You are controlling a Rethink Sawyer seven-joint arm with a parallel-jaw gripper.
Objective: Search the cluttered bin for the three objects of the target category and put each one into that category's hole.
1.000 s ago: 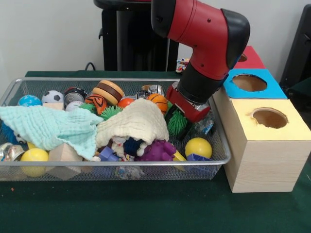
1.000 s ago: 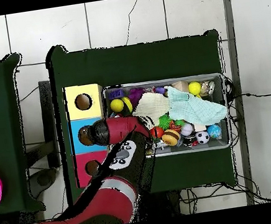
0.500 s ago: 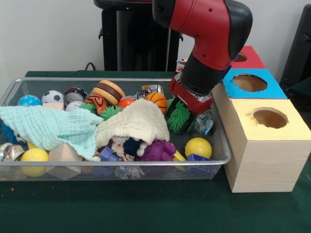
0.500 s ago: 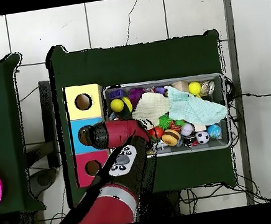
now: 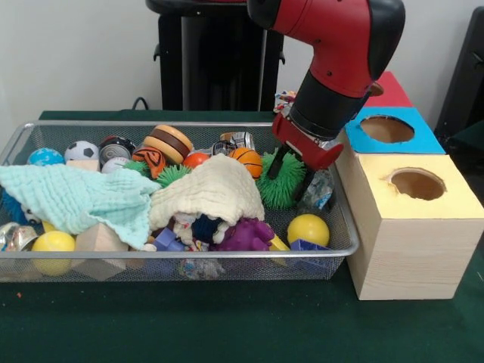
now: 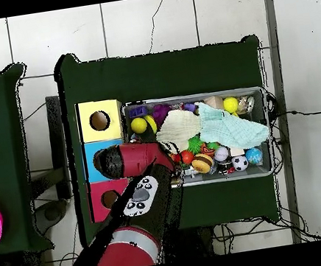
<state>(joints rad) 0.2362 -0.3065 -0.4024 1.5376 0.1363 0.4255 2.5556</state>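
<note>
A green spiky ball (image 5: 283,181) lies between the open black fingers of the gripper (image 5: 291,172) at the right end of the wire mesh bin (image 5: 45,261). The red and black arm (image 5: 336,60) is angled down from above over the bin's right end. Just right of the bin, a row of wooden boxes is seen: the yellow-topped box (image 5: 446,204) nearest, the blue-topped box (image 5: 423,140) behind it, and the red-topped box (image 5: 393,89) farthest, each with a round hole in its top. Inside the bin, a cream cloth (image 5: 215,193) is draped over the middle, with a mint cloth (image 5: 76,200) to its left. A yellow ball (image 5: 308,229) and a purple toy (image 5: 246,234) lie near the front right. A small basketball (image 5: 246,159) is seen just left of the gripper, and a toy hamburger (image 5: 169,144) and a soccer ball (image 5: 82,151) lie along the far side.
</note>
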